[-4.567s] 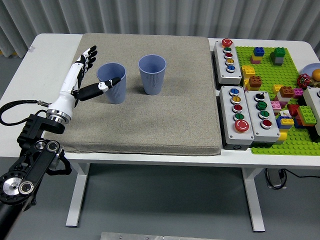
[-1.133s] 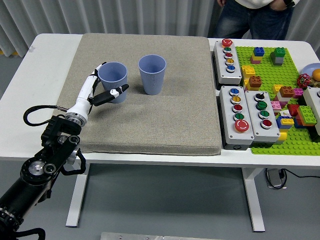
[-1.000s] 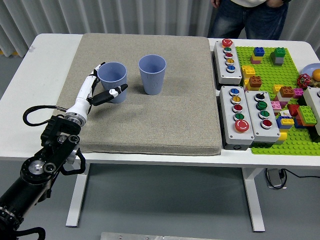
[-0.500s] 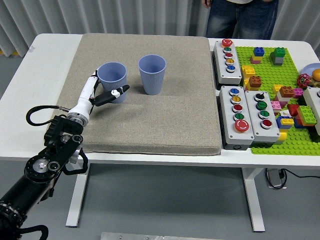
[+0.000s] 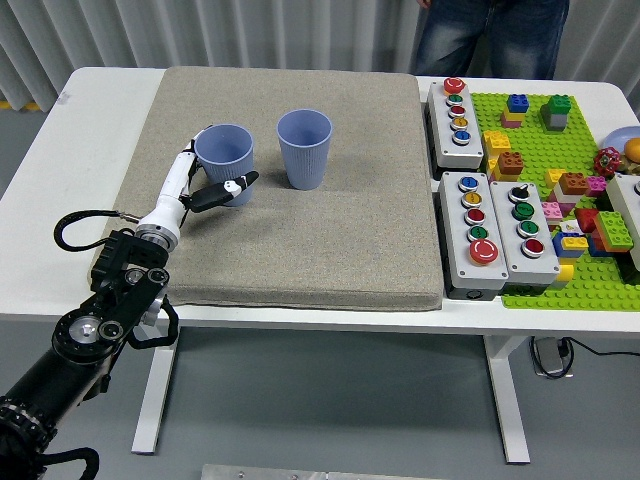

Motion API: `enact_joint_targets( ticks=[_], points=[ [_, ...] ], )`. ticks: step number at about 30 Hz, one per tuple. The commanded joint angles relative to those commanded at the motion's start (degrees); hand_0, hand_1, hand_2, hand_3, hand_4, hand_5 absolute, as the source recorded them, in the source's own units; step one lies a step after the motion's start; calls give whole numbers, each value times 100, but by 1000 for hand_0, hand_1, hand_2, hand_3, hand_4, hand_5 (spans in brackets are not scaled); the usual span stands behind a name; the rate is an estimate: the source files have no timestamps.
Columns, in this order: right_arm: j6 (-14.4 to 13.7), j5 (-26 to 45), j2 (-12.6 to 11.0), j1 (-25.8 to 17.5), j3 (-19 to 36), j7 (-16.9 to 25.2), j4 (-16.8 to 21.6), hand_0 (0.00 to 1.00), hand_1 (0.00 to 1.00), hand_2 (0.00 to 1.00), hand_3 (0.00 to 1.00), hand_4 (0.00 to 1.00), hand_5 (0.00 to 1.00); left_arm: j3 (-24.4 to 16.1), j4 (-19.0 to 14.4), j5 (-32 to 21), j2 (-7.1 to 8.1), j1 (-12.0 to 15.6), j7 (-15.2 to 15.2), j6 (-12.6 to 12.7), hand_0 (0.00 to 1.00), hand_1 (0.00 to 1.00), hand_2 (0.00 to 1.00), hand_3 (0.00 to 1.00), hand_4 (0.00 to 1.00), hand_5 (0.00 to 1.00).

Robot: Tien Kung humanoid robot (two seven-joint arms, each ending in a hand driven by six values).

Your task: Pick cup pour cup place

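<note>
The left hand (image 5: 207,180) wraps the left cup (image 5: 226,163) low on its wall: the thumb crosses the front near the base while the other fingers curve round the far left side, so the hand is closed on the cup rather than spread. The grip looks shallow and sits well below the rim, and that is the main risk. A thin plastic cup may flex or twist under the thumb when it lifts, and it may tip toward the second cup (image 5: 304,148), which stands just beside it to the right. If the wrist rolls for the pour before the cup is clear, the rims may collide and knock the second cup over on the soft grey mat (image 5: 300,250). Whether anything is inside the held cup cannot be told from here.

Both cups are pale blue, ribbed, tapered and upright on the mat, which covers the left part of the white tabletop (image 5: 60,170). The held cup stands near the mat's far left area. The right hand is out of view.
</note>
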Motion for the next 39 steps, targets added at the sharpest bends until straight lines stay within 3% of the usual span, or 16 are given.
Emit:
enact_joint_targets(
  ticks=[1, 2, 7, 8, 19, 20, 31, 32, 37, 39],
  points=[
    [-4, 6, 1, 1, -1, -2, 2, 676, 623, 588, 575, 2, 250, 7, 13, -5, -3, -6, -4, 24, 869, 864, 998, 998, 918, 309],
    [-5, 11, 1, 1, -5, -3, 2, 676, 623, 588, 575, 2, 249, 8, 22, -5, -8, -10, -8, 41, 806, 802, 998, 998, 844, 199],
    [-6, 10, 3, -3, -13, -6, 2, 676, 623, 588, 575, 2, 249, 22, 30, -20, -35, -9, -47, 171, 806, 802, 998, 998, 844, 199],
    [-6, 10, 3, -3, -13, -6, 2, 676, 623, 587, 575, 2, 251, 23, 30, -20, -36, -8, -49, 182, 718, 748, 957, 974, 826, 178],
    [3, -2, 0, 0, -10, -5, -1, 676, 623, 587, 575, 2, 250, -9, -25, 31, -75, -6, -95, 299, 678, 719, 943, 961, 824, 183],
    [3, -3, 0, 0, -9, -5, -1, 676, 623, 587, 574, 2, 250, -8, -26, 32, -75, -5, -95, 301, 570, 646, 907, 933, 814, 175],
    [4, 0, -5, 31, -22, -3, -3, 676, 623, 587, 575, 2, 250, -3, -107, 42, -122, 26, -151, 451, 548, 623, 870, 912, 807, 168],
    [3, -2, -5, 33, -22, -3, -3, 677, 623, 587, 574, 2, 247, -3, -110, 33, -124, 30, -158, 478, 543, 614, 802, 824, 792, 171],
    [4, -12, -6, 32, -22, -5, -3, 677, 623, 587, 574, 2, 247, -17, -93, -44, -134, 54, -192, 562, 543, 614, 802, 824, 792, 171],
    [5, -13, -6, 32, -20, -6, -3, 676, 623, 587, 574, 2, 248, -26, -87, -47, -134, 61, -189, 572, 552, 617, 803, 771, 790, 174]
  ],
)
